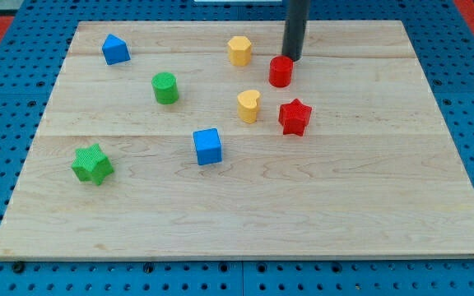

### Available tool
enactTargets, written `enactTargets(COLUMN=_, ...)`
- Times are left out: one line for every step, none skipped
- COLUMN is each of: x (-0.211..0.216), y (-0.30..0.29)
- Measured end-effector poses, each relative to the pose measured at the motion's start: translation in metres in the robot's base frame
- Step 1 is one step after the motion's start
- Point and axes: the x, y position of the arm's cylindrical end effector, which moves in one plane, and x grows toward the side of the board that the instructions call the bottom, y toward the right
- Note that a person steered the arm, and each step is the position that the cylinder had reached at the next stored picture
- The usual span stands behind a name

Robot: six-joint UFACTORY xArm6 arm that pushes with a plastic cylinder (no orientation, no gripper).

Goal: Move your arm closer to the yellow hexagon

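Yellow hexagon (239, 50): near the view's top on the wooden board (369, 214). My tip (292, 58) to its right, close but apart, just behind the red cylinder (281, 71). No pincer on this rod, so nothing apart or clamped. Yellow heart (248, 106) below the hexagon, red star (295, 117) lower right.

Lighting bright and even across the worktop (245, 205). Shadows soft and short, close under each block. No glare on the wood. Focus sharp from near edge to far edge; slight softness only. No visible edge distortion.
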Motion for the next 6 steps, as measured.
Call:
enactTargets(x=0.03, y=-0.007)
enactTargets(x=0.053, y=-0.002)
enactTargets(x=0.021, y=0.035)
enactTargets(x=-0.05, y=0.035)
enactTargets(x=-0.073, y=-0.002)
enactTargets(x=-0.056, y=-0.035)
